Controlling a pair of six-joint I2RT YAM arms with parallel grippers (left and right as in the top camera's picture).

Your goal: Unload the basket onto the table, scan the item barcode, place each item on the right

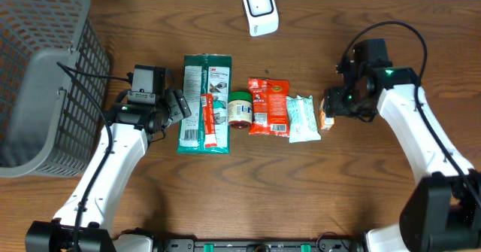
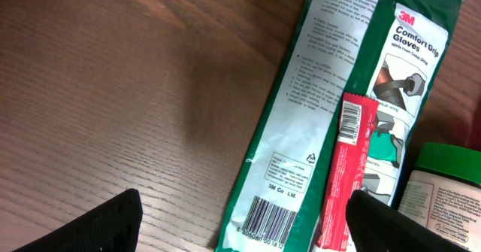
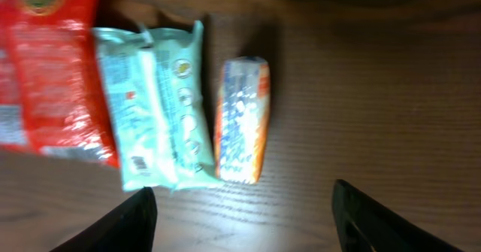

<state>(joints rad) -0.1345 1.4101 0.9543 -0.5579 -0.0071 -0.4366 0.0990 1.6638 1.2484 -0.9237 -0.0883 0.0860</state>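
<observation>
The left arm (image 1: 113, 169) stretches forward from the near left edge with its wrist turned to the right. The left tool (image 1: 179, 105) has its fingers spread wide and nothing between them. The right arm (image 1: 421, 132) curves in from the near right. The right tool (image 1: 336, 105) points leftward, fingers parted and gripping nothing.
</observation>
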